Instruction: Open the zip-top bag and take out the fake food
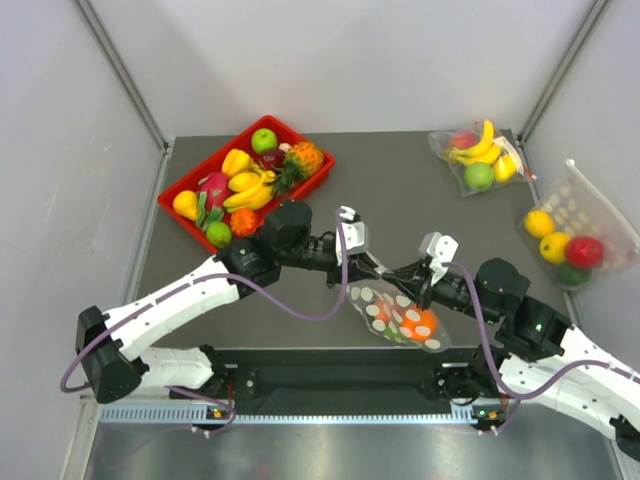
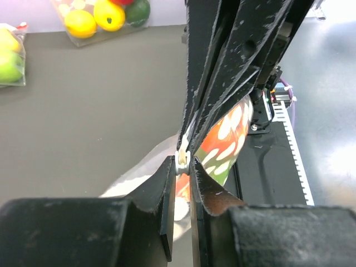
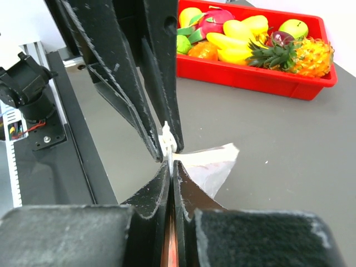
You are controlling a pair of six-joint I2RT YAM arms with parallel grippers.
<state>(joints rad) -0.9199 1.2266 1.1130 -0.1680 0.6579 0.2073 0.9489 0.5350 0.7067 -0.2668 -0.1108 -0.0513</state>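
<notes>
The zip-top bag [image 1: 400, 318], clear with pale dots, hangs over the table's near edge between both grippers. Orange fruit [image 1: 424, 322] and a bit of green [image 1: 399, 335] show through it; I cannot pick out the peach. My left gripper [image 1: 372, 267] is shut on the white zip slider [image 2: 183, 162], seen in the right wrist view too [image 3: 167, 137]. My right gripper [image 1: 393, 278] is shut on the bag's top edge right beside the slider [image 3: 171, 167]. The bag's empty corner [image 3: 208, 163] sticks out to the side. The bag's fruit [image 2: 227, 139] shows behind the fingers.
A red tray [image 1: 187, 180] of mixed fake fruit stands at the back left, and shows in the right wrist view [image 3: 261, 75]. A clear banana-and-apple bag [image 1: 478, 155] lies back right. A bigger dotted bag [image 1: 568, 237] of yellow and red fruit lies at the right edge.
</notes>
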